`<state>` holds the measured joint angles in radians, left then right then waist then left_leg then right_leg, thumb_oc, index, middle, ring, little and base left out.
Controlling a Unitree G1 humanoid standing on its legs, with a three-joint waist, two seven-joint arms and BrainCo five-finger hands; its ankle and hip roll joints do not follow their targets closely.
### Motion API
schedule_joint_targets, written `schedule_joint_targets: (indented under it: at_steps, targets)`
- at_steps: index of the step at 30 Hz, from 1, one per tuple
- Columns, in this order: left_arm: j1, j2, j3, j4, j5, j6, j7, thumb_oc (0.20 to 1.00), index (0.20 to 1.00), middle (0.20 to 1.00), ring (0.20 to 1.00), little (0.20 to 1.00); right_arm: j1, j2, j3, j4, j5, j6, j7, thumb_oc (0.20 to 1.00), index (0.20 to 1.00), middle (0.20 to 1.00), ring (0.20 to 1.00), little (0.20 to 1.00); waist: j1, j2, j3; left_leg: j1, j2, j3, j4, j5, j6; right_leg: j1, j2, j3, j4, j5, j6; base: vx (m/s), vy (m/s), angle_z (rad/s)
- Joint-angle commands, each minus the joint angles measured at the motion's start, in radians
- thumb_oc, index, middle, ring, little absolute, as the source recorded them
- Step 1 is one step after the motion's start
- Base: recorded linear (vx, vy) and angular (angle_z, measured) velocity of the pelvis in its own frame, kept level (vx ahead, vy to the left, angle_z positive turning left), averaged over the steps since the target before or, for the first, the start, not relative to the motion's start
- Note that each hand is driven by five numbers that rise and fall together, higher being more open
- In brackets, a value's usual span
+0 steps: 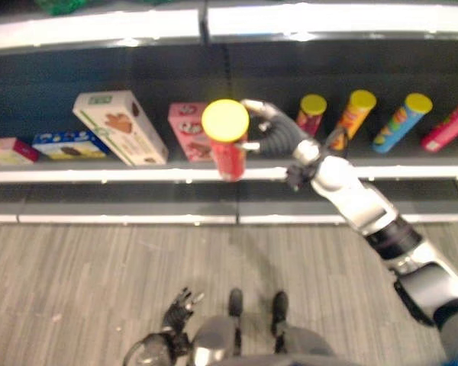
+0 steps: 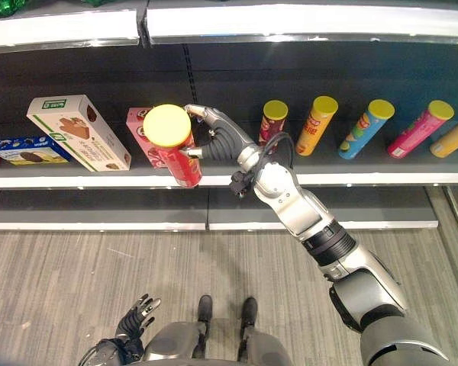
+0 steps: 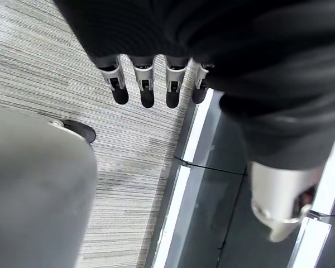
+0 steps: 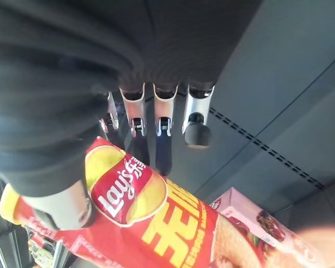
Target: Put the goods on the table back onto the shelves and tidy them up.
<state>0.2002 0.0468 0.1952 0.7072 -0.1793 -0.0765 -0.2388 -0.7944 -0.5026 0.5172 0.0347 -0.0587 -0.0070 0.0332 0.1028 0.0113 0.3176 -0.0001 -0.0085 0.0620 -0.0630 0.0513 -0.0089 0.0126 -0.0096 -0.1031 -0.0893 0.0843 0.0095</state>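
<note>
The right hand is extended to the shelf front, its silver fingers and thumb curled round a red cylindrical chip can with a yellow plastic lid; the can is clamped in that hand, held in the air over the white front edge of the grey metal shelf, lid toward the camera and body tilted down and away. In the right wrist view the can's glossy red wrap carries a red-and-yellow logo and large yellow lettering; the print is not read off here. At 9 o'clock of the held can, just behind it, a pink rectangular cardboard box stands on the shelf, partly covered by the can. Further toward 9 o'clock a white cardboard box with brown snack pictures and a green label stands upright, then a flat blue box lies low, and a flat pink packet shows at the far end. At 3 o'clock of the hand, a row of yellow-lidded cans lies along the shelf: a dark red can, an orange can, a blue multicoloured can, a pink can and an orange-yellow can, each apart from its neighbour. The left hand hangs low at 7 o'clock above the grey striped floor, its fingers straight, apart and holding nothing.
</note>
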Motion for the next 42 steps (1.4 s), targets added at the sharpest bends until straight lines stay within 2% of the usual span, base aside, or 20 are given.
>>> schedule_joint_targets:
  at_steps: [1,2,3,4,5,7,8,9,11,14,15,18,26,30,31,35,42]
  targets:
    - [-0.002,0.021,-0.061,-0.019,-0.002,-0.015,-0.015,1.0,1.0,1.0,1.0,1.0,-0.11,0.016,-0.057,-0.034,-0.005,-0.053,-0.036,0.2,0.2,0.2,0.2,0.2,0.009,-0.019,-0.003,-0.045,0.177,-0.022,-0.024,0.025,-0.011,0.054,-0.039,0.006,0.002,0.017,0.045,-0.05,-0.003,0.09]
    - [-0.003,0.024,-0.061,-0.013,0.001,-0.014,-0.016,1.0,1.0,1.0,1.0,1.0,-0.123,0.013,-0.051,-0.025,-0.007,-0.05,-0.039,0.2,0.2,0.2,0.2,0.2,0.006,-0.02,-0.003,-0.072,0.198,-0.04,-0.024,0.023,-0.006,0.043,-0.047,0.014,0.002,0.026,0.049,-0.03,0.003,0.15]
    - [-0.003,0.024,-0.061,-0.013,0.001,-0.014,-0.016,1.0,1.0,1.0,1.0,1.0,-0.123,0.013,-0.051,-0.025,-0.007,-0.05,-0.039,0.2,0.2,0.2,0.2,0.2,0.005,-0.02,-0.004,-0.073,0.198,-0.041,-0.024,0.023,-0.006,0.043,-0.047,0.014,0.002,0.026,0.049,0.01,0.07,0.24]
    - [-0.002,0.03,-0.063,-0.015,0.001,-0.012,-0.018,1.0,1.0,1.0,1.0,1.0,-0.171,-0.002,-0.045,0.02,-0.015,-0.047,-0.055,0.2,0.2,0.2,0.2,0.2,0.008,-0.017,0.0,-0.138,0.225,-0.083,-0.024,0.017,-0.009,0.037,-0.072,0.034,0.002,0.044,0.05,0.08,0.125,0.23]
    - [-0.002,0.034,-0.074,-0.007,0.007,-0.014,-0.022,1.0,1.0,1.0,1.0,1.0,-0.191,-0.008,-0.05,0.039,-0.014,-0.044,-0.06,0.2,0.2,0.2,0.2,0.2,0.009,-0.009,0.001,-0.16,0.231,-0.083,-0.024,0.029,-0.019,0.048,-0.084,0.04,0.008,0.051,0.045,0.13,0.172,0.15]
    - [-0.001,0.034,-0.065,0.02,0.015,-0.019,-0.034,1.0,1.0,1.0,1.0,1.0,-0.215,0.009,-0.059,0.055,-0.015,-0.039,-0.063,0.2,0.2,0.2,0.2,0.2,0.013,0.021,-0.006,-0.105,0.238,-0.071,-0.024,0.046,-0.037,0.047,-0.09,0.054,0.038,0.054,0.035,0.15,0.18,-0.25]
    - [-0.004,0.039,-0.074,0.014,0.01,-0.019,-0.037,1.0,1.0,1.0,1.0,1.0,-0.227,0.004,-0.065,0.061,-0.022,-0.036,-0.068,0.2,0.2,0.2,0.2,0.2,0.021,0.034,0.0,-0.107,0.231,-0.064,-0.024,0.052,-0.042,0.045,-0.099,0.052,0.047,0.052,0.031,0.09,0.127,-0.59]
    - [-0.004,0.039,-0.074,0.014,0.01,-0.019,-0.037,1.0,1.0,1.0,1.0,1.0,-0.228,0.003,-0.065,0.061,-0.022,-0.036,-0.068,0.2,0.2,0.2,0.2,0.2,0.023,0.034,0.001,-0.105,0.232,-0.062,-0.024,0.051,-0.042,0.045,-0.099,0.054,0.048,0.052,0.031,0.05,0.118,-0.65]
    - [-0.013,0.068,-0.102,0.011,0.009,-0.03,-0.033,1.0,1.0,1.0,1.0,1.0,-0.278,0.008,-0.062,0.091,-0.016,-0.032,-0.074,0.2,0.2,0.2,0.2,0.2,0.035,0.061,0.049,-0.107,0.209,-0.068,-0.024,0.073,-0.047,0.012,-0.125,0.062,0.082,0.057,0.034,0.0,0.165,-0.66]
    - [-0.027,0.088,-0.108,-0.008,-0.001,-0.026,-0.035,1.0,1.0,1.0,1.0,1.0,-0.328,-0.005,-0.046,0.115,-0.017,-0.032,-0.085,0.2,0.2,0.2,0.2,0.2,0.045,0.07,0.083,-0.1,0.199,-0.067,-0.024,0.068,-0.048,0.0,-0.139,0.066,0.094,0.05,0.034,0.0,0.102,-0.22]
    - [-0.04,0.102,-0.112,-0.02,-0.006,-0.027,-0.031,1.0,1.0,1.0,1.0,1.0,-0.382,-0.03,-0.031,0.135,-0.027,-0.031,-0.098,0.2,0.2,0.2,0.2,0.2,0.046,0.081,0.113,-0.109,0.194,-0.062,-0.024,0.065,-0.05,-0.016,-0.15,0.066,0.101,0.044,0.037,-0.03,0.085,-0.05]
    - [-0.051,0.096,-0.115,-0.03,-0.016,-0.025,-0.028,1.0,1.0,1.0,1.0,1.0,-0.415,-0.05,-0.032,0.146,-0.036,-0.028,-0.116,0.2,0.2,0.2,0.2,0.2,0.045,0.091,0.14,-0.114,0.191,-0.056,-0.024,0.065,-0.054,-0.031,-0.163,0.065,0.116,0.042,0.043,0.0,0.076,0.07]
    - [-0.072,0.073,-0.107,-0.02,-0.024,-0.03,-0.024,1.0,1.0,1.0,1.0,1.0,-0.409,-0.062,-0.068,0.14,-0.081,-0.003,-0.142,0.2,0.2,0.2,0.2,0.2,0.043,0.085,0.19,-0.112,0.191,-0.053,-0.024,0.069,-0.057,-0.042,-0.178,0.068,0.132,0.039,0.054,0.02,0.029,-0.04]
    - [-0.072,0.073,-0.107,-0.02,-0.024,-0.03,-0.024,1.0,1.0,1.0,1.0,1.0,-0.409,-0.062,-0.068,0.14,-0.081,-0.003,-0.142,0.2,0.2,0.2,0.2,0.2,0.043,0.085,0.19,-0.112,0.191,-0.053,-0.024,0.068,-0.057,-0.042,-0.178,0.068,0.132,0.039,0.054,0.0,0.02,-0.06]
    - [-0.072,0.07,-0.107,-0.045,-0.033,-0.03,-0.021,1.0,1.0,1.0,1.0,1.0,-0.38,-0.093,-0.115,0.096,-0.093,-0.002,-0.166,0.2,0.2,0.2,0.2,0.2,0.034,0.085,0.202,-0.123,0.195,-0.049,-0.024,0.069,-0.06,-0.059,-0.185,0.063,0.138,0.04,0.059,0.01,0.06,-0.05]
    - [-0.058,0.069,-0.105,-0.047,-0.036,-0.032,-0.021,1.0,1.0,1.0,1.0,1.0,-0.328,-0.102,-0.156,0.029,-0.111,0.004,-0.164,0.2,0.2,0.2,0.2,0.2,0.033,0.081,0.202,-0.128,0.198,-0.047,-0.024,0.07,-0.061,-0.07,-0.188,0.063,0.144,0.039,0.06,0.02,0.029,0.04]
    - [-0.035,0.065,-0.113,-0.071,-0.036,-0.037,-0.028,1.0,1.0,1.0,1.0,1.0,-0.331,-0.092,-0.192,0.112,-0.109,-0.012,-0.204,0.2,0.2,0.2,0.2,0.2,0.036,0.09,0.202,-0.158,0.204,-0.053,-0.024,0.072,-0.061,-0.101,-0.191,0.067,0.147,0.039,0.063,0.01,0.009,-0.04]
